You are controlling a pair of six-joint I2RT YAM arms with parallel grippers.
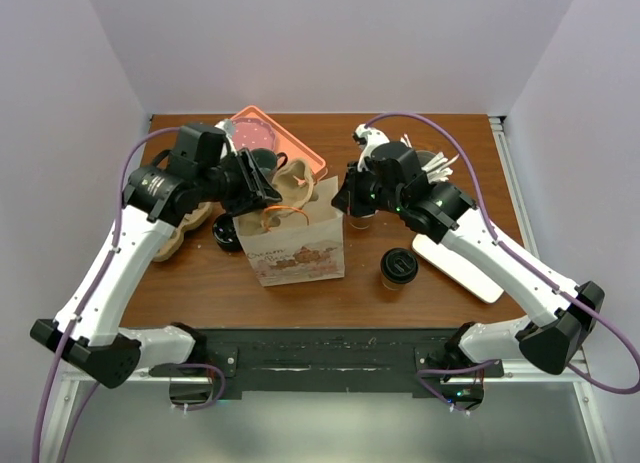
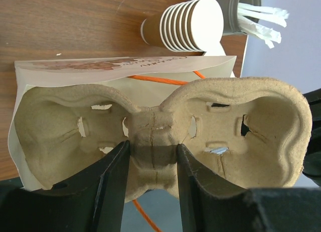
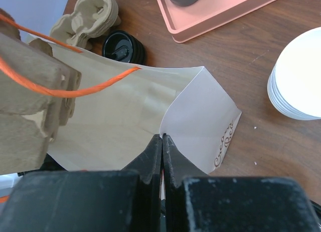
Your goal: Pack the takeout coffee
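Basically, a stack of black lids is parked on the surface just left of the paper bag (image 1: 300, 248). The pulp carrier (image 2: 241, 122) is clamped at its middle bridge by the left hand (image 2: 152, 151), over the bag mouth. The bag's rim is pinched tight by the right hand (image 3: 161, 142), so the mouth should be pulled wide while the carrier is lowered level. A coffee (image 1: 398, 267) is parked right of the bag.

A pink tray (image 1: 300, 148) sits at upper middle on the wooden table (image 1: 200, 283). Stacked white paper cups (image 2: 193, 24) stand beside a grey cup (image 2: 233, 11) holding white utensils.
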